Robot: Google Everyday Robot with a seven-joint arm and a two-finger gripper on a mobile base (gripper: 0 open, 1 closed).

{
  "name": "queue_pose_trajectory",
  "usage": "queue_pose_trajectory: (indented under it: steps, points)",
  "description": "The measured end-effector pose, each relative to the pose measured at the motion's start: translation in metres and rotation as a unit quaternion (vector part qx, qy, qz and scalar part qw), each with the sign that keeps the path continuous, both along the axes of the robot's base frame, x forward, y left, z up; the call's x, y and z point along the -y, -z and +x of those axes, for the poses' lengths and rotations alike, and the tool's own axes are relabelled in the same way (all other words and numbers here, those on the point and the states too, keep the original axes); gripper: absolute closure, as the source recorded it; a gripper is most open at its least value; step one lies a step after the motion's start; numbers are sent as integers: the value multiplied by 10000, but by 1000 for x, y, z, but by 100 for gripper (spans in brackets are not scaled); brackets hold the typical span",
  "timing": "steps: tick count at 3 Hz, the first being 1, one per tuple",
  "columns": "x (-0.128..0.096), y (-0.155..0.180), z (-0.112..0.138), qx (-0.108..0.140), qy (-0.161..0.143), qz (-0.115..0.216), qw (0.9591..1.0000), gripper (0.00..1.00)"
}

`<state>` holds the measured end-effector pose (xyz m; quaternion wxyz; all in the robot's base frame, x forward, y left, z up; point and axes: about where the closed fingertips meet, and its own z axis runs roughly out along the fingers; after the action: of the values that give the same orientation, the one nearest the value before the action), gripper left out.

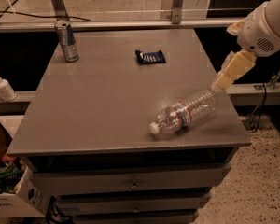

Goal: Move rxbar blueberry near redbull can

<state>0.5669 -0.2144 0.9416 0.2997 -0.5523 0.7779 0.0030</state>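
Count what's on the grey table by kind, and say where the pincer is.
Drink cans: 1, the redbull can
Snack bars: 1, the rxbar blueberry
Bottles: 1, the water bottle, on its side
Total: 3
The pincer hangs over the table's right edge.

— What's cut off?
— My arm (270,22), by the right edge; my gripper (220,84) hangs off the right side of the table (107,101), near the bottle (184,115). The box (7,205), at left.
— Lettering on the bar (150,57)?
— Too small to read.
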Motion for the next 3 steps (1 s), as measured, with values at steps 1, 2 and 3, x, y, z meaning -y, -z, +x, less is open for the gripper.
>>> queue_pose_trajectory:
  steps: [1, 2, 3]
  points:
    - [0, 0, 0, 0, 0, 0, 10000, 0]
    - [-8, 14, 21, -38, 48, 205, 9998, 0]
    - [-25, 36, 54, -70, 186, 552, 9983, 0]
